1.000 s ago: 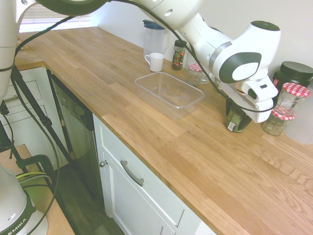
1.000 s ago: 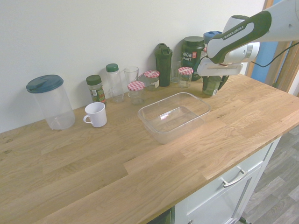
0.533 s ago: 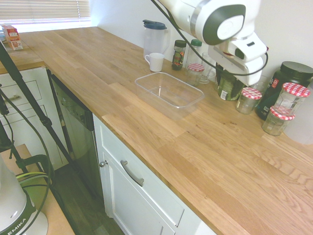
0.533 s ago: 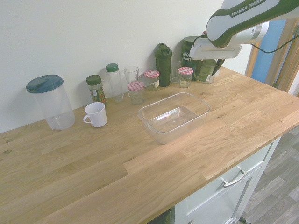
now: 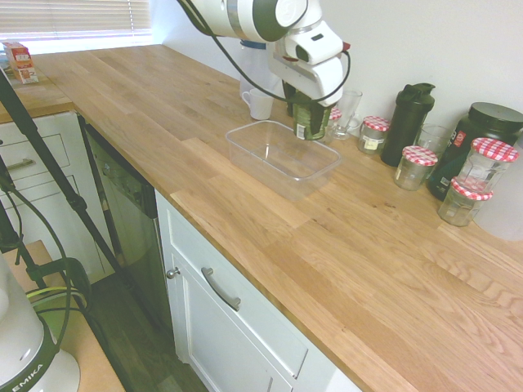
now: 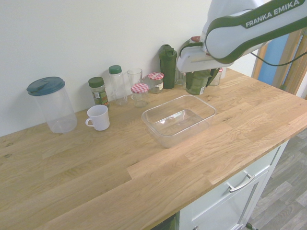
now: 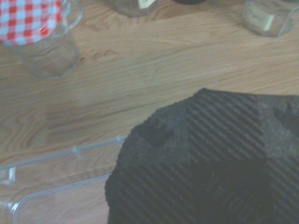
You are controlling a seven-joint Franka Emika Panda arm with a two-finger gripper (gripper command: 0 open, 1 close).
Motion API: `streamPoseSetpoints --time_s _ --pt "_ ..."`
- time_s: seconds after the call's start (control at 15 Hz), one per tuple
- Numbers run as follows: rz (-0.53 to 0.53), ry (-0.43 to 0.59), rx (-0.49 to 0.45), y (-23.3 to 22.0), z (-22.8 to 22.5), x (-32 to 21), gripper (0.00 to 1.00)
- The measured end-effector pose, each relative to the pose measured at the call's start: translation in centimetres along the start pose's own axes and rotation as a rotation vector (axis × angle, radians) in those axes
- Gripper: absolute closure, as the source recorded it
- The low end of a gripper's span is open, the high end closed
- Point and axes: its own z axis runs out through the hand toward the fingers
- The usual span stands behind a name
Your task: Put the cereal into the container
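The gripper (image 5: 311,114) hides the top of the cereal jar (image 5: 310,121); its lid cannot be seen from either outside view, only the glass body with dark green contents and a small pale label low on its side. The fingers are clamped on the jar, which hangs clear of the wooden counter (image 5: 343,237), above the back rim of the container (image 5: 283,152) in the first exterior view. In the second exterior view the jar (image 6: 197,81) appears above the container's (image 6: 178,118) far right corner, partly covered by the gripper (image 6: 197,73). The container is a shallow clear tub, empty. In the wrist view a dark ridged mass, blurred, fills the lower right; it may be the lid but is hard to make out. Beside it show the tub's rim (image 7: 56,156) and a jar with a checkered lid (image 7: 32,21), cut off by the frame edge.
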Motion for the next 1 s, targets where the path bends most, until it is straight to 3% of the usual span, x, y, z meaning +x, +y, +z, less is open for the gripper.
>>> streamPoseSetpoints --time_s 0.33,1.0 --pt "-0.014 -0.008 -0.036 -1.6 4.5 -4.3 1.00" --pt "0.005 -0.033 -0.069 -2.3 11.2 -3.2 1.00"
